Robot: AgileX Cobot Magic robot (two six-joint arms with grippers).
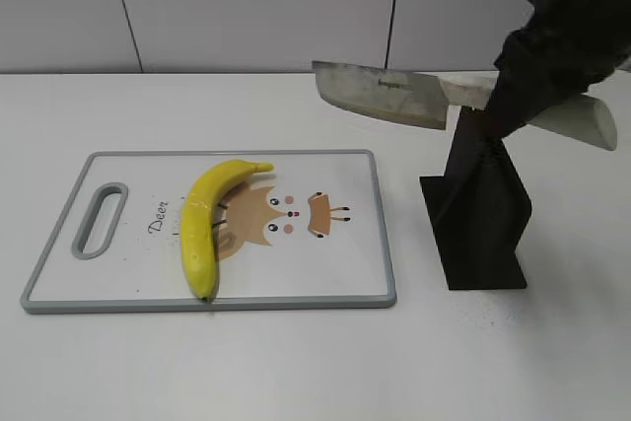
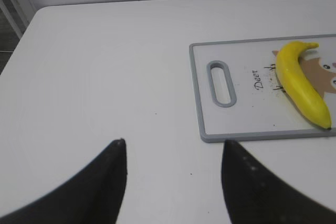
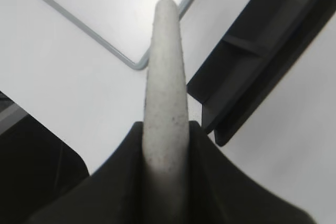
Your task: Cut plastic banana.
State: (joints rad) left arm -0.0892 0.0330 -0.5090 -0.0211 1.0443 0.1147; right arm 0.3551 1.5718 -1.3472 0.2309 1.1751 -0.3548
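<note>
The plastic banana [image 1: 205, 224] lies on the white cutting board [image 1: 345, 273], left of the cartoon print, stem pointing to the back right; it also shows in the left wrist view [image 2: 300, 83]. My right gripper [image 1: 508, 110] is shut on the pale handle [image 3: 167, 93] of a cleaver and holds its wide steel blade [image 1: 380, 93] in the air, above the board's far right corner and apart from the banana. My left gripper [image 2: 173, 148] is open and empty over bare table, left of the board's handle slot [image 2: 220, 83]. It is out of the exterior view.
A black knife stand [image 1: 483, 219] stands on the table just right of the board, under my right arm; it also shows in the right wrist view [image 3: 252, 61]. The white table runs to a wall at the back. The table's left edge shows in the left wrist view.
</note>
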